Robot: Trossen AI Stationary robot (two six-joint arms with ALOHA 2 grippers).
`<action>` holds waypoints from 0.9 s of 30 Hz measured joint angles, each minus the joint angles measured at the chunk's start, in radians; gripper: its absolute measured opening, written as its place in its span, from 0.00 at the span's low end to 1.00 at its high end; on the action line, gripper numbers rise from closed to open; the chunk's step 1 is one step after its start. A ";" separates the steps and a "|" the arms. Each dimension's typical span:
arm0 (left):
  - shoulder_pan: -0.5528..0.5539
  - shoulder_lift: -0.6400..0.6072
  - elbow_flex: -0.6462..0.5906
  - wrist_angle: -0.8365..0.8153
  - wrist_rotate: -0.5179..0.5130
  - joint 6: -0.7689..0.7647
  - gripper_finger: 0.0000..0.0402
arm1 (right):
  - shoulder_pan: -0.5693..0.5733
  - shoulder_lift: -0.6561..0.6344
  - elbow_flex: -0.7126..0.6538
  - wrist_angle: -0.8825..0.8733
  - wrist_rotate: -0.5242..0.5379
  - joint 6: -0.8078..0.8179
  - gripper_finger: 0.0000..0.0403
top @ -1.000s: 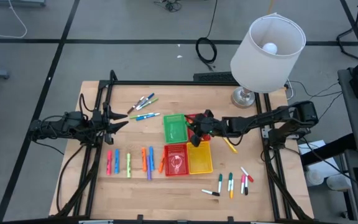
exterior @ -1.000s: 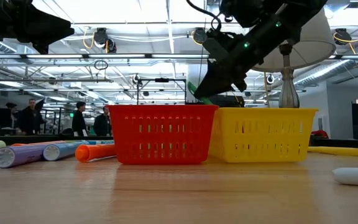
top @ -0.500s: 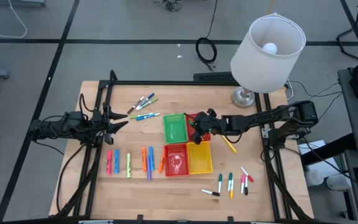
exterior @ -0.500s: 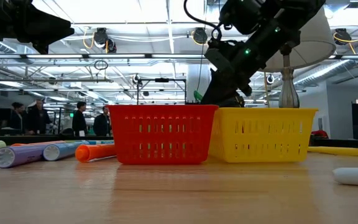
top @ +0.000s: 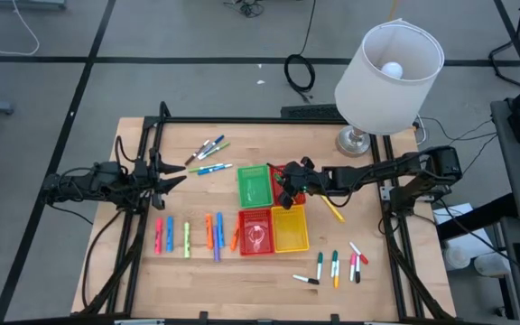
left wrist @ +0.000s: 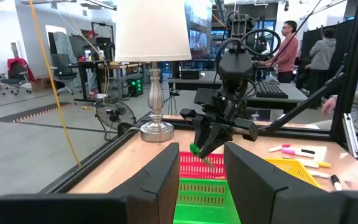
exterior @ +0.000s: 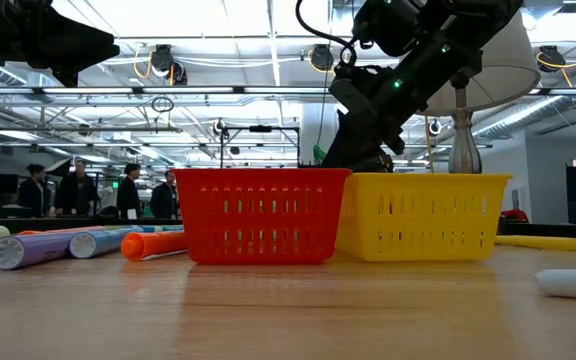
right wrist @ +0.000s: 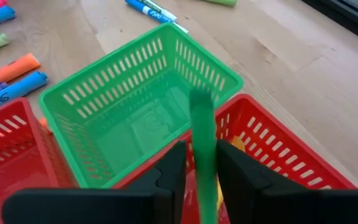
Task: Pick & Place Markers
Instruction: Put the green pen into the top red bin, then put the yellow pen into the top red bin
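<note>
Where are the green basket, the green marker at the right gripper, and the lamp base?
green basket (right wrist: 135,124), right wrist view, on its bare floor.
green marker (right wrist: 202,143), right wrist view, on its barrel between the fingers.
lamp base (left wrist: 156,131), left wrist view, on the round metal foot.

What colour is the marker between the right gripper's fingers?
Green marker; right wrist view shows it best.

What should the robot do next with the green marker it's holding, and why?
Probably shift toward the green basket before letting go. The right gripper has a green marker between its fingers, and in the wrist view it hangs about over the rim between the green and red basket.
</note>
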 joint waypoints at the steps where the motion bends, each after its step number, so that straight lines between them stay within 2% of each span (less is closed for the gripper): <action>1: 0.000 0.000 0.000 0.000 0.000 0.000 0.33 | 0.000 0.000 0.000 0.001 0.000 -0.001 0.21; 11: 0.000 0.000 0.000 0.000 0.000 0.000 0.33 | 0.000 -0.004 0.000 0.011 -0.002 -0.019 0.33; 18: 0.000 0.000 0.000 0.000 0.000 0.000 0.33 | 0.023 -0.088 -0.001 -0.014 -0.061 -0.073 0.34; 23: 0.000 0.000 0.000 0.000 0.000 0.000 0.33 | 0.093 -0.213 0.082 -0.343 0.004 -0.023 0.34; 27: 0.000 0.000 0.000 0.002 0.000 0.000 0.33 | 0.183 -0.249 0.194 -0.633 0.048 0.067 0.34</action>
